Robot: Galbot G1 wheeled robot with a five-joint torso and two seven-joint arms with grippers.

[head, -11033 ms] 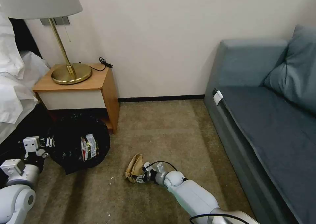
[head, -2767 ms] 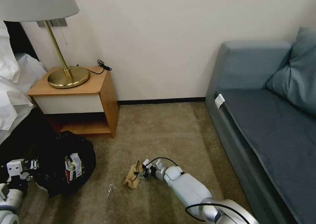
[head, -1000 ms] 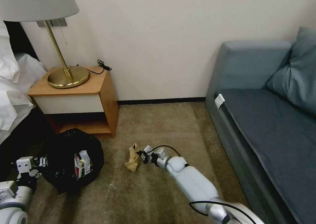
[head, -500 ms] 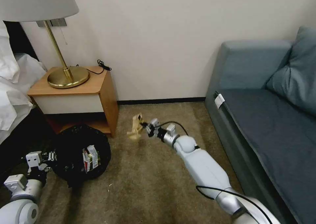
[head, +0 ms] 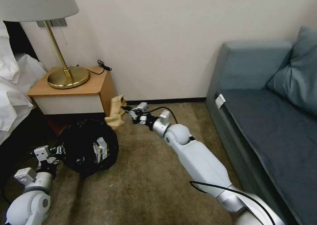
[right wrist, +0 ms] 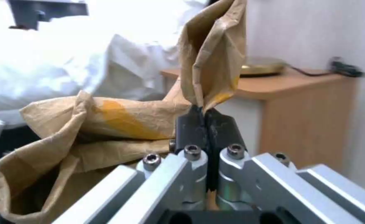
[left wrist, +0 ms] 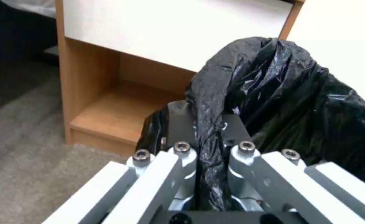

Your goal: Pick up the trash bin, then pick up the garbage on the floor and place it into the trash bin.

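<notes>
- Beside the wooden nightstand [head: 79, 93], the right gripper [head: 127, 111] holds a crumpled tan paper bag [head: 116, 116] in the air, its fingers pressed tight on a fold of the paper, as the right wrist view [right wrist: 203, 124] confirms.
- Just left of and below the bag, the trash bin [head: 89, 147] tilts with its mouth toward the camera, its black plastic liner [left wrist: 282, 93] bulging over the rim.
- At the bin's near-left edge, the left gripper [head: 54, 152] is clamped on a pinched fold of that liner, seen closely from the left wrist [left wrist: 209, 161].
- Inside the bin lies a red-and-white wrapper [head: 100, 149].
- On the nightstand stands a brass lamp [head: 66, 76]; white bedding [head: 13, 86] fills the far left.
- Across the tan carpet [head: 148, 185], a blue-grey sofa [head: 264, 119] lines the right side of the room.
</notes>
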